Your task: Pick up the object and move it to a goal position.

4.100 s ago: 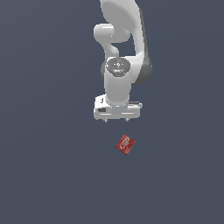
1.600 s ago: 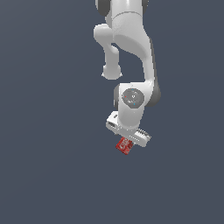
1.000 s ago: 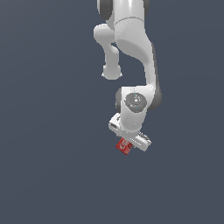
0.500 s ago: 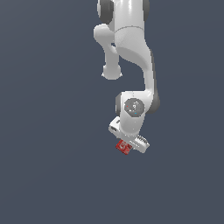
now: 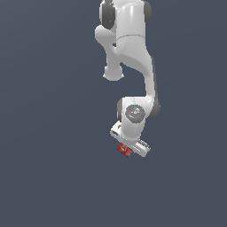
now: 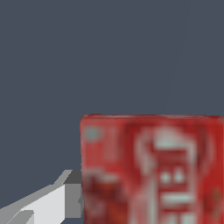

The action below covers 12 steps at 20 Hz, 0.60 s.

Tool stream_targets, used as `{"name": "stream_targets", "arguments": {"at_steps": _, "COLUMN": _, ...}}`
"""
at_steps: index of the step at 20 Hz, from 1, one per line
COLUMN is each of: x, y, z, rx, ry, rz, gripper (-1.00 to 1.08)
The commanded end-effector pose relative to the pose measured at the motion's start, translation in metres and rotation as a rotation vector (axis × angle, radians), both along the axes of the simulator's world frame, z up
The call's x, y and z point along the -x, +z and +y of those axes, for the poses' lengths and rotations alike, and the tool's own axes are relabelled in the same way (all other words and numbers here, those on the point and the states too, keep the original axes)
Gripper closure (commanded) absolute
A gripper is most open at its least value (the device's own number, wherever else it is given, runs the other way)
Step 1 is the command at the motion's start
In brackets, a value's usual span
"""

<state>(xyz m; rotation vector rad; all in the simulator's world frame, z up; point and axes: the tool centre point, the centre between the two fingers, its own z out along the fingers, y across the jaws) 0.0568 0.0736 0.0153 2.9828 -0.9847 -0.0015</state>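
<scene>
Currently gripper [image 5: 127, 150] low over box [image 5: 124, 150], box directly beneath, partly hidden by hand
Wrist view: box [image 6: 151, 168] fills space beside one finger [image 6: 48, 203], touching or nearly so
Long axis: unclear
Grasp closure: cannot tell

A plain, flat, dark slate-grey surface [image 5: 48, 133] is seen filling both views, evenly lit, with no walls or furniture shown.
</scene>
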Motion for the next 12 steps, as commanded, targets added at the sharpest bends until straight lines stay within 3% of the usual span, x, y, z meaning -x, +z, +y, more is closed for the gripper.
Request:
{"name": "stream_targets", "arguments": {"at_steps": 1, "x": -0.0005, "y": 0.0000, "z": 0.0002, "rx": 0.000, "ry": 0.000, "rz": -0.001, "gripper": 1.08}}
{"name": "stream_targets", "arguments": {"at_steps": 12, "x": 0.0002, "y": 0.0017, "z": -0.0009, "rx": 0.000, "ry": 0.000, "rz": -0.001, "gripper": 1.08}}
